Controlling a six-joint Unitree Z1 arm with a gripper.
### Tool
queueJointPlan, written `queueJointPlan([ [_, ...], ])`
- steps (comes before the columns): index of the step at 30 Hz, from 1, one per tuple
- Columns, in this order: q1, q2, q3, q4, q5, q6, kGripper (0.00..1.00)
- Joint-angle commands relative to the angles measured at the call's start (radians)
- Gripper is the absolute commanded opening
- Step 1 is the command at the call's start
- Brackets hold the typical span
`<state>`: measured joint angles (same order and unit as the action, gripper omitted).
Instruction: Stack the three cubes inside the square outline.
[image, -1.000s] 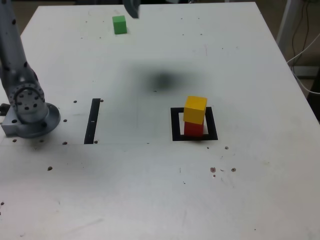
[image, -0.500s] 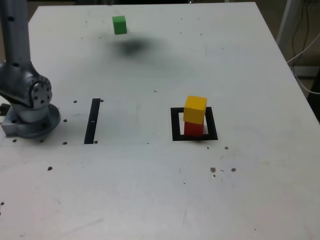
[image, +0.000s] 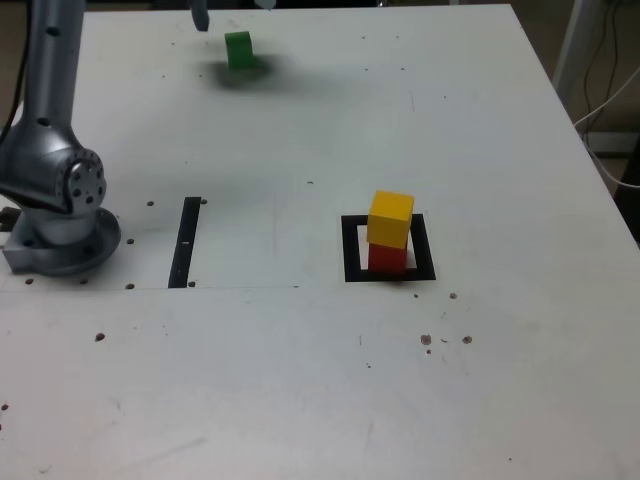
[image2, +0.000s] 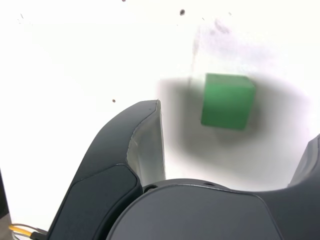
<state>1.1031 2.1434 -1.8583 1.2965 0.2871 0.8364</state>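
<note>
White tabletop (image: 300, 380) lies mostly bare, with the green cube (image: 239, 49) near its far edge. Above it hangs the gripper (image2: 235, 150), jaws wide apart and empty. Mid-table, the yellow cube (image: 390, 218) tops the red cube (image: 388, 258) inside the square outline (image: 352, 250).

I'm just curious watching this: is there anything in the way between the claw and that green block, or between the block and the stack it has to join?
Nothing visible. The open gripper hangs over the green cube with only bare table beneath. From there to the yellow cube atop the red cube in the square outline, the tabletop is bare.
</note>
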Motion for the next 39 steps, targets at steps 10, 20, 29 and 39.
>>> queueJointPlan([
  [10, 0.001, 0.1, -0.041, 0.017, 0.035, 0.003, 0.9],
  [20, -0.002, 0.139, -0.055, 0.025, 0.038, 0.004, 0.81],
  [29, -0.012, 0.172, -0.082, 0.044, 0.033, 0.004, 0.66],
  [39, -0.014, 0.183, -0.086, 0.047, 0.015, -0.016, 0.41],
])
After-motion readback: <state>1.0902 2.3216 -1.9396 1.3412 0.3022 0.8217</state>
